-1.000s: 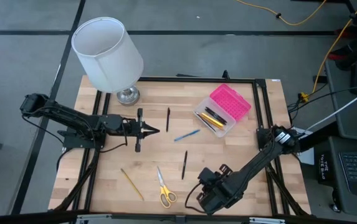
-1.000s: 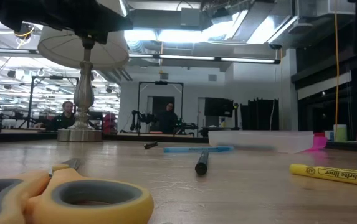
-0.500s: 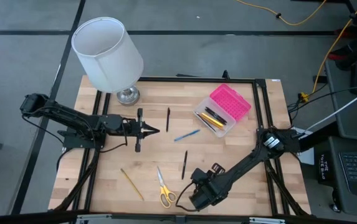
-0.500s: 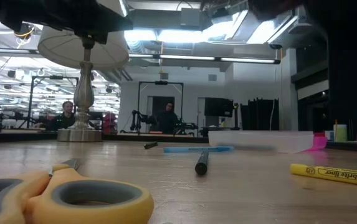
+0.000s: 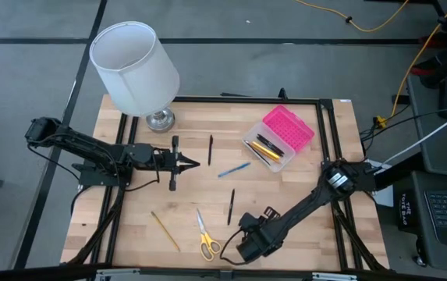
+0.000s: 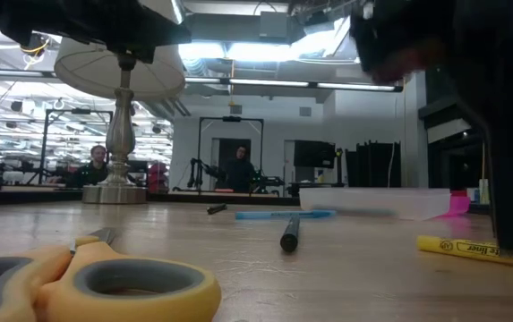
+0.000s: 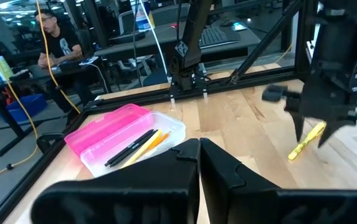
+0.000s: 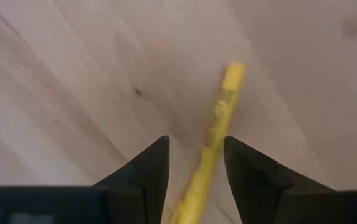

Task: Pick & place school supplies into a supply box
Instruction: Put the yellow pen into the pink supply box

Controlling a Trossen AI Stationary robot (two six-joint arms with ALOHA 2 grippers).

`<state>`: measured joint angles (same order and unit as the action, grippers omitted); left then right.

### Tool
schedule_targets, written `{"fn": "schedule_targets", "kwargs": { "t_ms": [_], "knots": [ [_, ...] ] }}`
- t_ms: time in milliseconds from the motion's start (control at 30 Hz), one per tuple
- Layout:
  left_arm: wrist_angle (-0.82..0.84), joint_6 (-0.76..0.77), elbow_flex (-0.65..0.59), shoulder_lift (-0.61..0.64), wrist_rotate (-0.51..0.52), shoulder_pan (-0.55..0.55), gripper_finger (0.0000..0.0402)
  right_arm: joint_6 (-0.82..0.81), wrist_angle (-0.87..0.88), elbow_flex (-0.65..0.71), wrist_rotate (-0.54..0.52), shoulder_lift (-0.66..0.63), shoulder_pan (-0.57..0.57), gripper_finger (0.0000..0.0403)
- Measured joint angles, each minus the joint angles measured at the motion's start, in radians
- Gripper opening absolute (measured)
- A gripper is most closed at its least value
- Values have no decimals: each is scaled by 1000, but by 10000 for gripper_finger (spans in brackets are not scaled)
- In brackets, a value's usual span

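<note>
A yellow highlighter [image 8: 225, 99] lies flat on the wooden table near its front edge, also seen in the low view [image 6: 471, 249]. My right gripper [image 8: 195, 142] hangs over it, pointing down and open. One finger stands on each side of the highlighter, with a gap on both sides. From above, the gripper [image 5: 248, 243] hides the highlighter. The supply box [image 5: 279, 139] sits at the back right, its pink lid [image 5: 289, 127] flipped open and pens in its clear base [image 5: 267, 151]. My left gripper [image 5: 194, 163] waits shut above the table's left middle.
Yellow-handled scissors [image 5: 205, 238], a yellow pencil [image 5: 164, 230], a black pen [image 5: 230, 206], a blue pen [image 5: 233, 169] and another black pen [image 5: 211, 149] lie loose on the table. A white-shaded lamp [image 5: 135, 66] stands at the back left. People sit in the room beyond.
My right gripper has sunk toward the table and shifted a little toward the table's left edge, coming down over the yellow highlighter. It now shows at the right of the low view.
</note>
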<state>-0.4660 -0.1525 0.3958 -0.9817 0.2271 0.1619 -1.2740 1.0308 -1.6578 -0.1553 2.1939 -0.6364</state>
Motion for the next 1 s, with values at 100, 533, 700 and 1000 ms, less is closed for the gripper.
{"fn": "schedule_targets", "kwargs": {
  "t_ms": [100,533,700,1000],
  "knots": [
    [0,0,0,0,0,0,3,27,-65,41,15,-2,6,155],
    [-1,0,0,0,0,0,5,48,-127,115,63,-10,13,155],
    [-1,0,0,0,0,0,2,65,-127,115,63,-9,13,138],
    [-1,0,0,0,0,0,6,108,-132,117,63,-9,13,34]
  ]
}}
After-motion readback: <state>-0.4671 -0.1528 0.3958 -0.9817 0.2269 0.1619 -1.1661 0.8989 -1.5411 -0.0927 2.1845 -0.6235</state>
